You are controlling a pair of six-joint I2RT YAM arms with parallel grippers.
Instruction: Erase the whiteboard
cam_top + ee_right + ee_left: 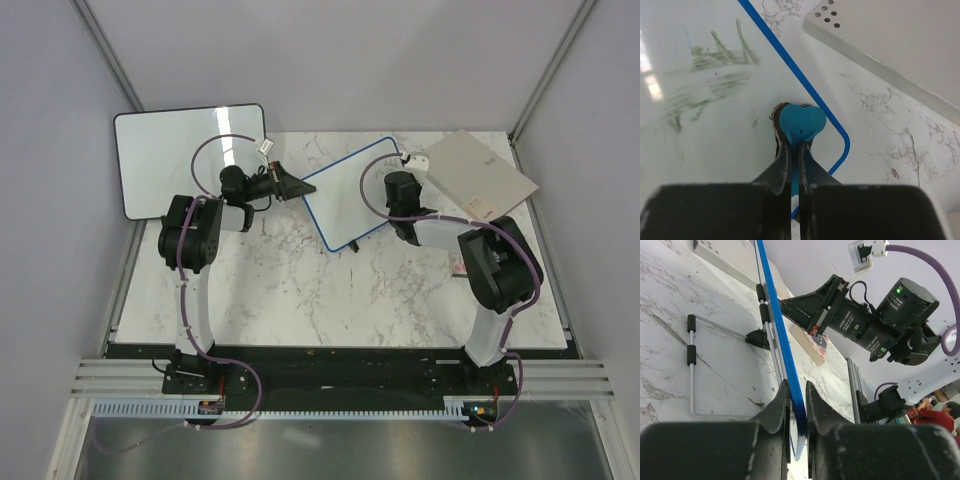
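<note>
Left hand: the left hand (796,390) is clamped shut on the blue frame of the whiteboard (350,200), pinching its left edge. This looks like a bracing hold, so the board does not slide while it is rubbed.

Right hand: the right hand (794,150) is closed tight on a small teal eraser (801,122). The eraser's rounded head is pressed on the white face, just inside a rounded corner of the frame.

Division of labour: one arm steadies and the other wipes (a fair reading, since the board is light and stands on thin supports).

Whiteboard, position: it sits at the middle of the marble surface (300,290), turned at an angle between the two arms. The larger black-framed whiteboard (180,160) stands well apart at the back left.

Whiteboard, support: in the left wrist view a wire stand (691,365) with black sleeves runs under it. The board appears to rise from the surface at a tilt, though how steeply cannot be told.

Whiteboard, look: it is glossy white inside a thin blue rounded frame. Green handwriting (715,65) shows on it, with a paler green streaked smear below the strokes.

Work left: the green marks lie away from the eraser, so the job looks only partly done.

Nearby: a pale perforated panel (840,20) lies just beyond the board's corner.
</note>
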